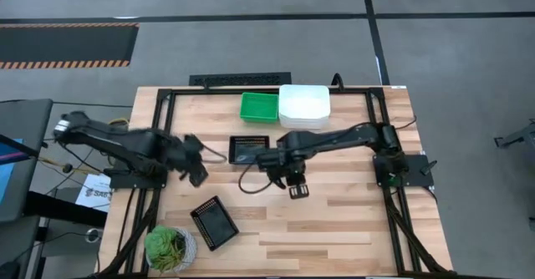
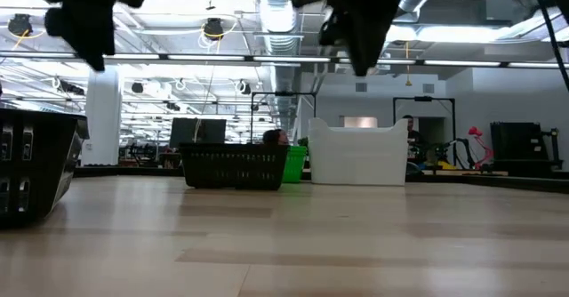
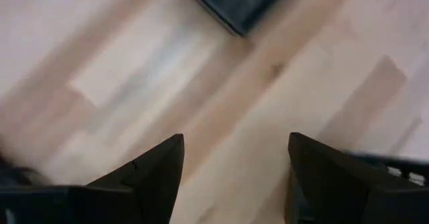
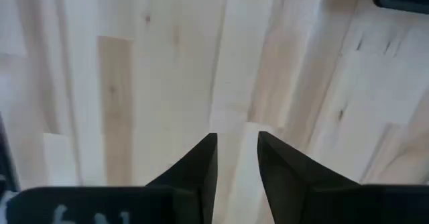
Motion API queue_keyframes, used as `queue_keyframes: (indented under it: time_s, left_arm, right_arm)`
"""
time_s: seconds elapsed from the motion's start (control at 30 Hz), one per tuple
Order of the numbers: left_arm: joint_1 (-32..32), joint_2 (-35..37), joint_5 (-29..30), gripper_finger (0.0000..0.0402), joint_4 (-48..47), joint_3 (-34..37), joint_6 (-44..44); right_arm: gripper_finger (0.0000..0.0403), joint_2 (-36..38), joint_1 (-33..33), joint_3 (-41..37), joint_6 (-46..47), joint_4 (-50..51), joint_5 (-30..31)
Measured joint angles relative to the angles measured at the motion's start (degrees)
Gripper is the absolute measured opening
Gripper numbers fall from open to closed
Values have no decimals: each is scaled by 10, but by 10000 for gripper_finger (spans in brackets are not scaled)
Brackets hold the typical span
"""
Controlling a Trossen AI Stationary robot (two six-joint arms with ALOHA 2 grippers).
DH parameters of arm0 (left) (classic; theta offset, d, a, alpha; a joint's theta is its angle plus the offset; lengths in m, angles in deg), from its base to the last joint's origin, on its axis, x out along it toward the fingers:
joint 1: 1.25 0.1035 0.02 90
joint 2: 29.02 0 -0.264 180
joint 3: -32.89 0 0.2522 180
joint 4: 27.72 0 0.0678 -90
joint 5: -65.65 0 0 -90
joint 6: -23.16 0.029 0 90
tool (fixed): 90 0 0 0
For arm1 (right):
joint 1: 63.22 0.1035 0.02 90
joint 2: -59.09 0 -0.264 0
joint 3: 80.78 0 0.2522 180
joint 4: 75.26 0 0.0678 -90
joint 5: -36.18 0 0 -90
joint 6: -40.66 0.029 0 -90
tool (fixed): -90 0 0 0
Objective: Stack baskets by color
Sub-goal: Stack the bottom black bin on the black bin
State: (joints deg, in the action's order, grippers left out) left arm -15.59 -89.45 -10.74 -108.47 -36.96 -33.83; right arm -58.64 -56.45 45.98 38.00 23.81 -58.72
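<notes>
Overhead, a wooden table (image 1: 334,229) is seen bearing a green basket (image 1: 258,106), white baskets (image 1: 303,106), two black baskets (image 1: 249,148) (image 1: 214,222) and one potted plant (image 1: 170,247). Low down, a ceiling with ducts is shown. At the wrists, the left gripper (image 3: 234,177) is spread wide, the right gripper (image 4: 237,163) narrowly parted, both empty.

black basket (image 3: 238,1) cut off by frame edge, left wrist view blurred, perhaps another basket (image 3: 395,167) behind gripper

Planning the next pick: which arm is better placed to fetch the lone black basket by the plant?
Left, probably: the left gripper hangs open nearest that black basket; the right gripper is farther off.
</notes>
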Motion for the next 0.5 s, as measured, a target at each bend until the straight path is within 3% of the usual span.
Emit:
queue_keyframes:
  time_s: [0.27,0.5]
  left_arm:
    - [-100,-86,-54,256,124,28,59]
    - [-157,-163,-91,256,227,27,152]
  right_arm:
    - [119,80,57,1,92,16,9]
    - [118,158,109,1,149,-29,91]
